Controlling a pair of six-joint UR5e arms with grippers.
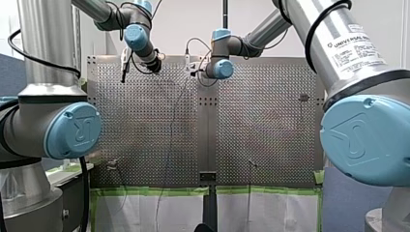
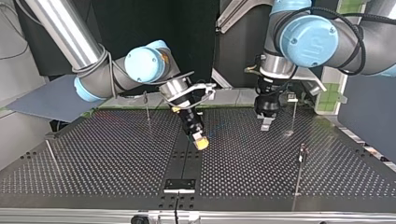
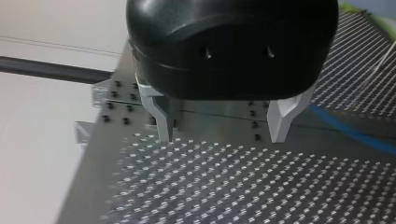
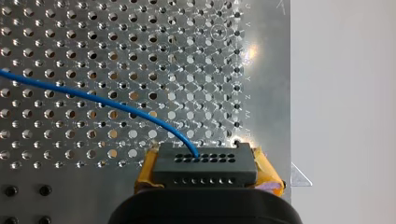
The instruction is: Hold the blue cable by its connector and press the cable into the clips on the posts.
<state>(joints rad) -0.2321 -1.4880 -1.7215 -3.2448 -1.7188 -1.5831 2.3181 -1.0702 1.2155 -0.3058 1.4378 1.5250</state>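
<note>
One step done: right gripper [image 4: 207, 163] clamps the black connector [image 4: 205, 175], with the blue cable [image 4: 93, 95] trailing loose over the perforated table [image 4: 56, 140]. Left gripper [image 3: 224, 125] gapes wide, empty. No post [image 2: 299, 172] looks clipped yet.

Two hands [image 2: 201, 141] [image 2: 266, 123], one blue cable [image 4: 107, 102], one connector [image 4: 205, 169], four posts [image 2: 147, 109] [image 2: 52, 156] [image 2: 294, 116] [image 2: 300, 172], one table [image 2: 102, 168].

Lab, by its perforated table [image 2: 93, 158].
</note>
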